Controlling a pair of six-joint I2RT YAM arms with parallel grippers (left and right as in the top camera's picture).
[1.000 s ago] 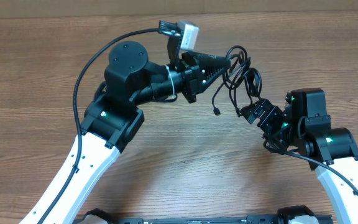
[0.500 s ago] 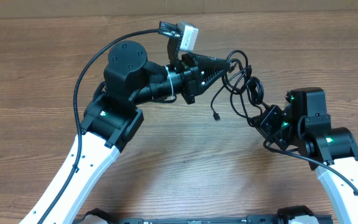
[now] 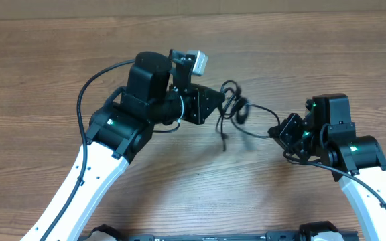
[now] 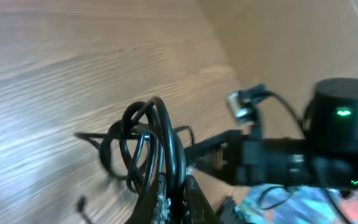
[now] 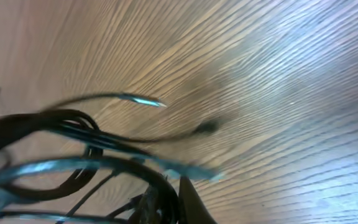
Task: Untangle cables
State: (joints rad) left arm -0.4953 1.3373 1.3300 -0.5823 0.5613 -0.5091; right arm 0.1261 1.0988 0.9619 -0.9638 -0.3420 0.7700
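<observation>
The cables (image 3: 236,110) are thin black cords bunched in loops between my two grippers, above the wooden table. My left gripper (image 3: 220,107) is shut on the left side of the bunch. In the left wrist view its jaws (image 4: 173,200) pinch several strands, and loops (image 4: 143,142) stand up ahead of them. One strand runs right to my right gripper (image 3: 277,129), which is shut on it. In the right wrist view the cords (image 5: 73,140) curve into the jaws (image 5: 169,200). A loose plug end (image 5: 205,128) hangs blurred over the wood.
The wooden table (image 3: 200,187) lies under both arms. A thicker black wire (image 3: 86,90) arcs along the left arm to its wrist camera (image 3: 194,61). In the left wrist view, the right arm (image 4: 303,158) shows beyond the bunch.
My right gripper has shut on a strand of the cables. The left gripper has pulled back to the left with the bunch, and a strand now stretches between the two grippers.
</observation>
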